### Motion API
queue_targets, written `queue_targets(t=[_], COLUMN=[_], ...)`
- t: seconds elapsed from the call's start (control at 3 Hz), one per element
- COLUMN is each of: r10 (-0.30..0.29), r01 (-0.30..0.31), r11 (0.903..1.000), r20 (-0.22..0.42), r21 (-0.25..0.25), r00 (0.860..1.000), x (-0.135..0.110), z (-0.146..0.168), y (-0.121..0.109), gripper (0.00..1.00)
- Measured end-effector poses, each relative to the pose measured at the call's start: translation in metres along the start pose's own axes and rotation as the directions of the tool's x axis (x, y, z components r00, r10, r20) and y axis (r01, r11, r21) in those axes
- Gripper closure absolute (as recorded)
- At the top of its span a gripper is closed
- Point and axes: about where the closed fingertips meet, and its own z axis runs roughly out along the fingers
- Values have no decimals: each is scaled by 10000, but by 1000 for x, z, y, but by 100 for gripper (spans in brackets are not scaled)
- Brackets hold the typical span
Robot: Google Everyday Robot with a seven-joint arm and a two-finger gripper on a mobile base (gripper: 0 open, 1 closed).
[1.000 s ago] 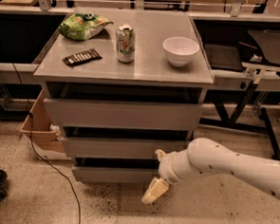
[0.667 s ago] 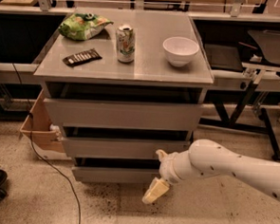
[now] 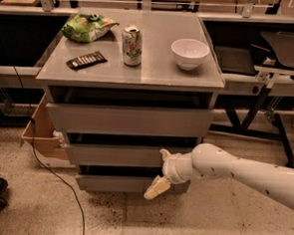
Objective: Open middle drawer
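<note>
The wide plain grey handleless middle drawer (image 3: 114, 156) lies second beneath the flat grey tabletop (image 3: 154, 75). Stiff, smooth, likely light; best hooked at its top lip. My cream two-finger gripper (image 3: 159, 171), fingers spread, is at its right end.

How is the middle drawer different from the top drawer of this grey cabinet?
The top drawer has a taller front, and the middle drawer has a lower one. The gripper, fingers apart, is at the right end of the middle drawer's front, while nothing is in front of the top drawer. In this view the top drawer also looks wider than the middle drawer. Both fronts are grey, flat and handleless.
</note>
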Motion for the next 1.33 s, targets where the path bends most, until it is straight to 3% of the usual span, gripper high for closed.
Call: queue_targets(t=[0.67, 1.0, 1.33], r10=[186, 105, -64], r01=[-194, -155, -33], r11=[9981, 9929, 9879], r20=[141, 424, 621], r21=[589, 1183, 1549], r00=[9997, 9990, 9980], x=[28, 25, 16], z=[63, 77, 78], y=[-52, -88, -107], gripper=[0, 0, 0])
